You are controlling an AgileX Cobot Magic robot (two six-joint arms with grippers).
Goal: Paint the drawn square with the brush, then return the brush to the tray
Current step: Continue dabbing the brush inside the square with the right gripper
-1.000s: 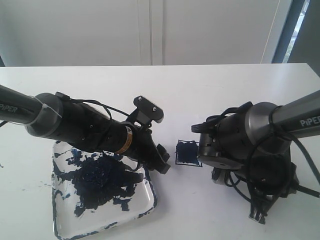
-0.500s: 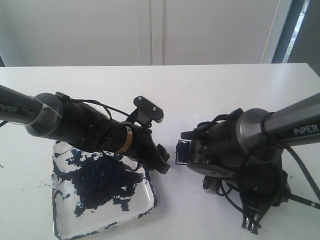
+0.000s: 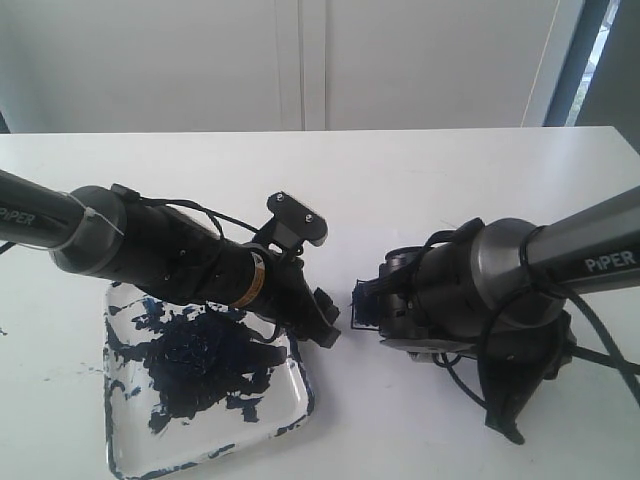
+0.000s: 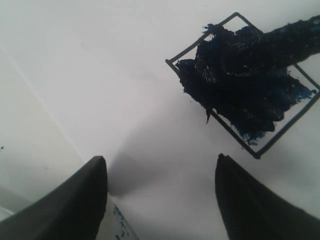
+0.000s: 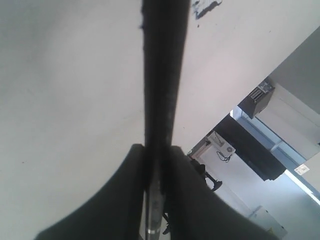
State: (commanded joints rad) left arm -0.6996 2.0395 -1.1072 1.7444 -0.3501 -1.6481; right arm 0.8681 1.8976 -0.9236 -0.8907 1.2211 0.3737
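While the white table point(image 3: 420, 180) carries everything, the paint-blotched tray point(image 3: 270, 435) lies under the left arm, whose left gripper point(image 4: 160, 165) hangs just past the tray's corner, its fingers spread wide with nothing between them. The right gripper point(image 5: 159, 149) has its fingers pinched tight on the brush point(image 5: 161, 75), whose paint-coated tip lies across the drawn square point(image 4: 250, 85), mostly smeared dark blue, between the two grippers.

One tray point(image 3: 200, 450), one brush point(image 5: 160, 75), one square point(image 4: 240, 102)
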